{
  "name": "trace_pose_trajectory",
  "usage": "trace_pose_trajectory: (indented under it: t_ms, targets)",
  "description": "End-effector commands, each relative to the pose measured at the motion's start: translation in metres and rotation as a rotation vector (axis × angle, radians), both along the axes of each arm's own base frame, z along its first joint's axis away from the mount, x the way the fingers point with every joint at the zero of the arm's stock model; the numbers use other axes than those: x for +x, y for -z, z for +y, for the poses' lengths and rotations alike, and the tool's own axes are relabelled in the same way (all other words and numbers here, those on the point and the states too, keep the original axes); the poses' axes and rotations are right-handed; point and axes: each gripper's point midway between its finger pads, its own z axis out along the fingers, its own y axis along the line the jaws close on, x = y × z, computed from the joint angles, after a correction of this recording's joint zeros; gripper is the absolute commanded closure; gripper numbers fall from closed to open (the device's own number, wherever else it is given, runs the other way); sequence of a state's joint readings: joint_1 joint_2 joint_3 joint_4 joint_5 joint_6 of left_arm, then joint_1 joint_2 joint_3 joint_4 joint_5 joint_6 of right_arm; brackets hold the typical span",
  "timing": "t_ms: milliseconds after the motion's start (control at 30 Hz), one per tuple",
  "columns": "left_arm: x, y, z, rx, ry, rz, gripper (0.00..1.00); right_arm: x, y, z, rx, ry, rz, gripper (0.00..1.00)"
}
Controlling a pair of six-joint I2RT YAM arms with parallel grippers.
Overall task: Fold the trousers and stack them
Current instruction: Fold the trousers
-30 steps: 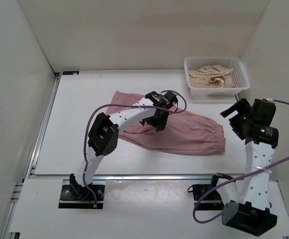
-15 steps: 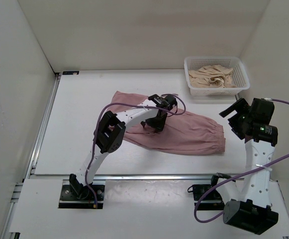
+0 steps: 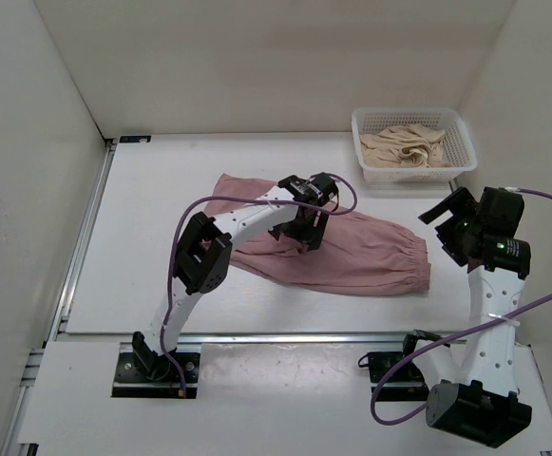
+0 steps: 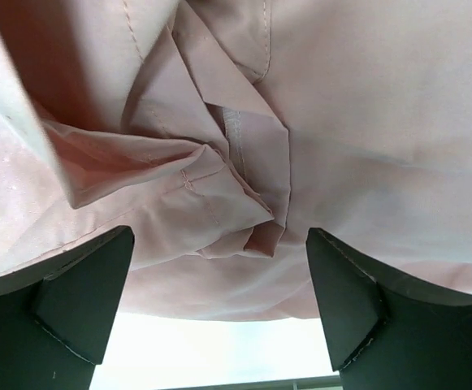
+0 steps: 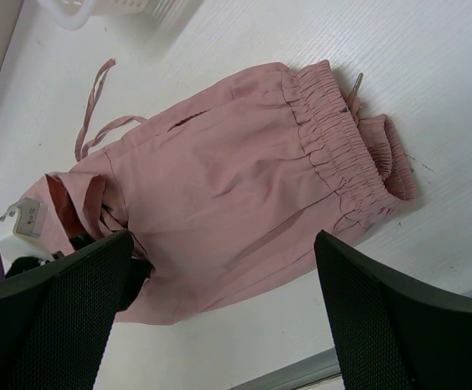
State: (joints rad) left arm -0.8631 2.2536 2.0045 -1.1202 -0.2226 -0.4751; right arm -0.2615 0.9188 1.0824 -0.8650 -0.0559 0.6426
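The left arm reached forward from the near edge of the table (image 3: 142, 285). The left gripper (image 3: 304, 228) pointed down over the middle of the trousers (image 3: 371, 255). In its wrist view the left gripper (image 4: 218, 305) had its two dark fingers (image 4: 81, 301) spread wide, with nothing pinched between them. A bunched fold of the trousers (image 4: 219, 203) lay just past the fingertips, creased around a stitched seam. Whether the fingertips touched the cloth I could not tell. A strip of bare table (image 4: 219, 357) showed under the cloth edge nearest that camera.

The right gripper (image 3: 449, 226) was raised at the right side, apart from the cloth. Its wrist view showed the right gripper (image 5: 219, 244) with both fingers (image 5: 57, 325) wide apart and empty. Below it and to its left the trousers (image 5: 219, 187) lay flat on the table (image 5: 398, 49), and the gathered cuffs were the end closest to this gripper. The garment stretched away from there, under the left gripper, and its other end lay beyond and left of that gripper.

Farther back, beyond the right gripper, a white basket (image 3: 413, 175) stood in the table's far right corner. It held a crumpled beige cloth (image 3: 409, 144) and sat apart from the trousers.
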Motion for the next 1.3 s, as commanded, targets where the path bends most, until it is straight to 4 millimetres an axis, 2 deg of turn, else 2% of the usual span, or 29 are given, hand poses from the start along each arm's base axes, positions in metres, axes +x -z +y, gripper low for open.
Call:
trace_pose_trajectory:
  t_ms: [0, 100, 300, 467, 533, 567, 667, 700, 733, 767, 800, 900, 1033, 1100, 1167, 1233, 1267]
  targets:
    - [-0.001, -0.018, -0.005, -0.055, 0.02, -0.011, 0.01, 0.003, -0.006, 0.001, -0.018, -0.028, -0.026, 0.04]
    - [-0.001, 0.0, -0.005, -0.028, 0.028, 0.01, 0.07, 0.003, -0.002, 0.001, -0.016, -0.028, -0.017, 0.04]
    - [0.002, 0.005, -0.001, -0.003, 0.022, 0.0, 0.26, 0.003, -0.002, 0.001, -0.016, -0.028, -0.017, 0.04]
    - [0.001, 0.013, -0.001, 0.014, 0.052, 0.018, 0.27, 0.002, -0.002, 0.001, -0.022, -0.034, -0.016, 0.04]
    - [-0.001, 0.016, 0.001, 0.021, 0.052, 0.024, 0.36, 0.002, -0.002, 0.001, -0.022, -0.034, -0.016, 0.04]
    - [-0.001, 0.016, 0.001, 0.021, 0.052, 0.024, 0.49, 0.002, -0.002, 0.001, -0.022, -0.034, -0.016, 0.04]
    - [0.002, 0.005, 0.005, 0.028, 0.046, -0.004, 0.66, 0.002, -0.002, 0.001, -0.022, -0.034, -0.016, 0.04]
    - [0.002, 0.005, 0.009, 0.046, 0.043, -0.006, 0.79, 0.002, -0.002, 0.001, -0.022, -0.034, -0.016, 0.04]
    - [0.002, -0.001, 0.012, 0.052, 0.039, -0.019, 0.87, 0.004, -0.006, 0.003, -0.015, -0.045, -0.029, 0.04]
    - [0.007, -0.01, 0.02, 0.06, 0.013, -0.036, 0.9, 0.004, -0.006, 0.003, -0.015, -0.045, -0.029, 0.04]
    - [0.012, -0.014, 0.02, 0.052, 0.003, -0.044, 0.9, 0.004, -0.01, 0.003, -0.018, -0.045, -0.038, 0.04]
    - [0.018, -0.043, 0.03, 0.023, -0.01, -0.074, 0.9, 0.003, -0.012, 0.006, -0.018, -0.054, -0.038, 0.04]
    - [0.018, -0.088, 0.044, -0.019, 0.02, -0.122, 0.9, 0.004, -0.012, 0.007, -0.012, -0.061, -0.04, 0.04]
    - [0.015, -0.102, 0.044, -0.045, 0.051, -0.136, 0.9, 0.005, -0.01, 0.007, -0.009, -0.061, -0.031, 0.04]
    - [0.005, -0.11, 0.046, -0.07, 0.061, -0.121, 0.9, 0.005, -0.01, 0.007, -0.009, -0.061, -0.031, 0.04]
    - [-0.01, -0.106, 0.044, -0.089, 0.095, -0.075, 0.9, 0.005, -0.01, 0.007, -0.009, -0.061, -0.031, 0.04]
    - [-0.011, -0.102, 0.042, -0.093, 0.099, -0.067, 0.9, 0.006, -0.012, 0.007, -0.012, -0.061, -0.04, 0.04]
